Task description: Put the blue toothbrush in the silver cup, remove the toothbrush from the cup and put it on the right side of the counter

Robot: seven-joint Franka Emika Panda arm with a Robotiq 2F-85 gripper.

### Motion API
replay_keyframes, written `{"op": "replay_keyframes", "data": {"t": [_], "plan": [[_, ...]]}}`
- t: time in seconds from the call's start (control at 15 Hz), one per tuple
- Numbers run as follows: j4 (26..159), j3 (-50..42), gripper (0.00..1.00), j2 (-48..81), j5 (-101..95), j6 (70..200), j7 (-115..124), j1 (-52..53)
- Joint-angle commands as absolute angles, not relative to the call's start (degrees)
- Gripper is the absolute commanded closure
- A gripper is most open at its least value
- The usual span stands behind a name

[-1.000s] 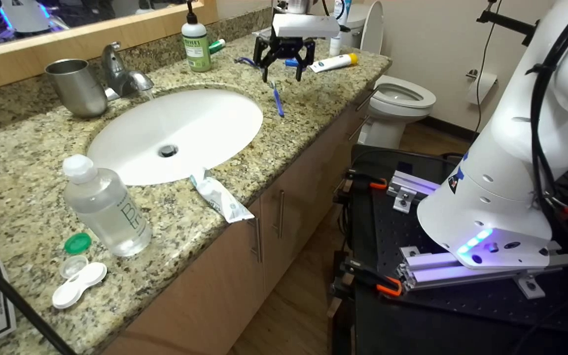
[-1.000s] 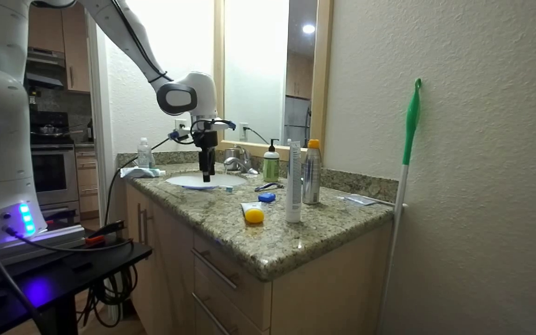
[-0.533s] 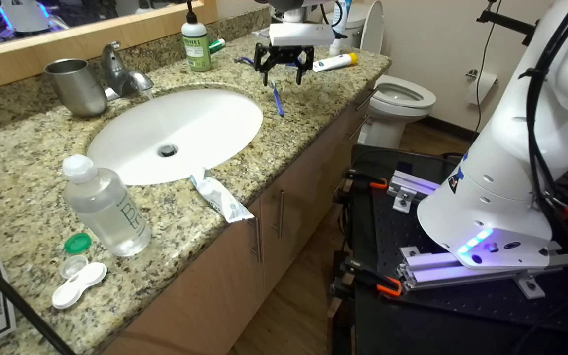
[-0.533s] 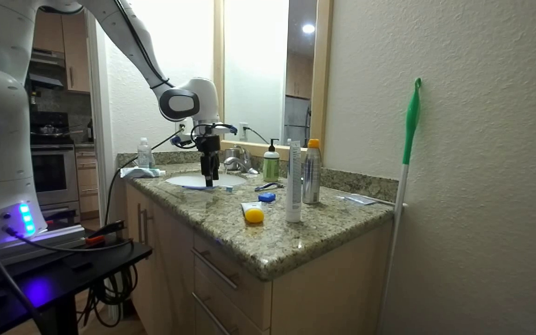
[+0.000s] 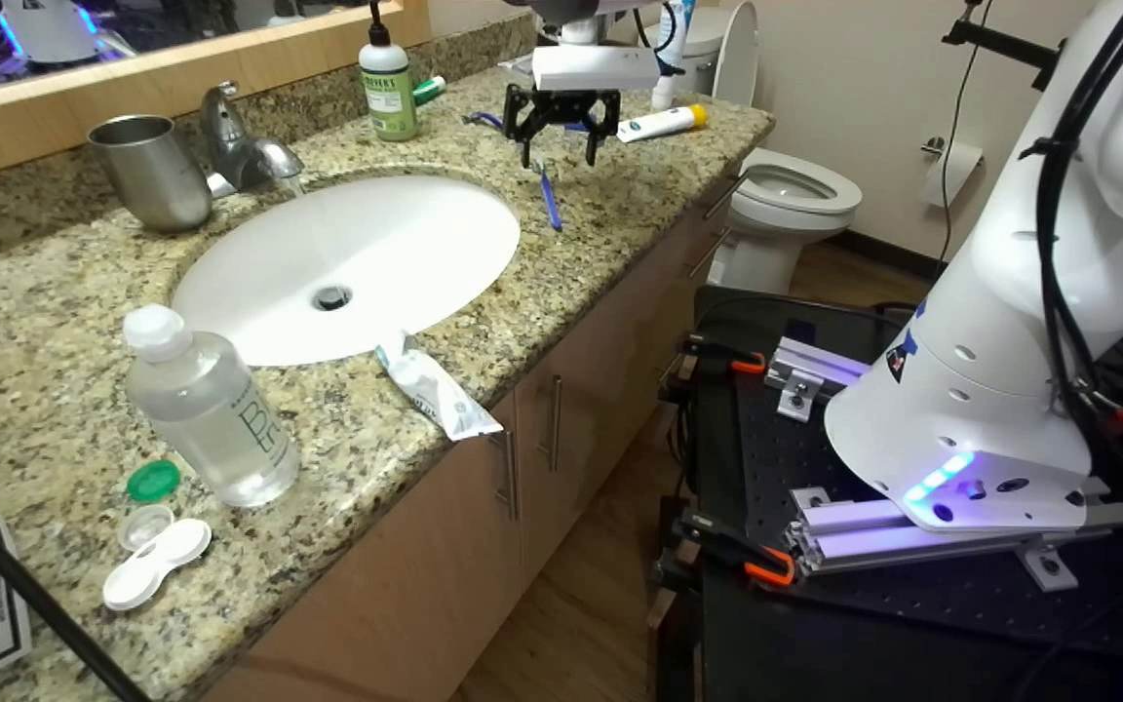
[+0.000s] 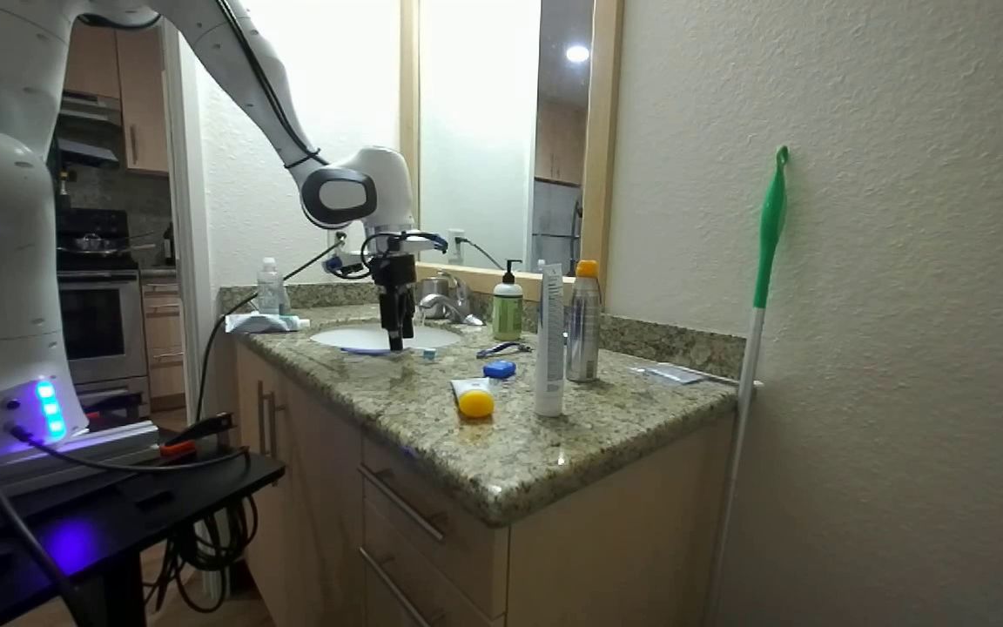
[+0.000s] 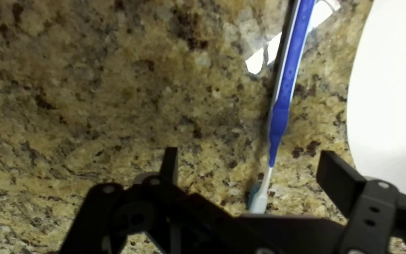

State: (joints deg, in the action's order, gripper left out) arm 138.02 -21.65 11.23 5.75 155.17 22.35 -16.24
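Note:
The thin blue toothbrush [image 5: 549, 200] lies flat on the speckled granite counter [image 5: 571, 292] beside the sink. In the wrist view the blue toothbrush [image 7: 284, 95] has its handle toward the top and its pale head between the jaws; the head's end is hidden by the gripper. My gripper [image 5: 559, 162] is open and empty, just above the head end; in the wrist view the fingers [image 7: 248, 153] stand apart on both sides of the neck. In an exterior view the gripper [image 6: 400, 343] partly hides the brush. The silver cup [image 5: 152, 175] stands upright by the faucet, apart from the gripper.
The white sink [image 5: 425, 283] and chrome faucet [image 5: 240, 146] lie between cup and gripper. A soap bottle [image 5: 388, 88], razor [image 6: 503, 348], blue box [image 6: 499, 369], yellow-capped tube [image 6: 473, 401], upright tube [image 6: 549, 348] and spray can [image 6: 584, 331] are around. A clear bottle [image 5: 215, 419] stands near.
My gripper has come down a little and shifted slightly to the right in an exterior view, staying open. The toothbrush and cup have not moved.

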Motion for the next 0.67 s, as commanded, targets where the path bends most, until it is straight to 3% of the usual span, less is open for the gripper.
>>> {"op": "replay_keyframes", "data": {"t": [0.0, 0.6], "plan": [[135.8, -22.1, 0.0, 14.1, 4.8, 155.1, 22.9, -16.2], [136.0, -21.2, 0.0, 14.1, 6.6, 156.1, 20.4, -16.7]]}}
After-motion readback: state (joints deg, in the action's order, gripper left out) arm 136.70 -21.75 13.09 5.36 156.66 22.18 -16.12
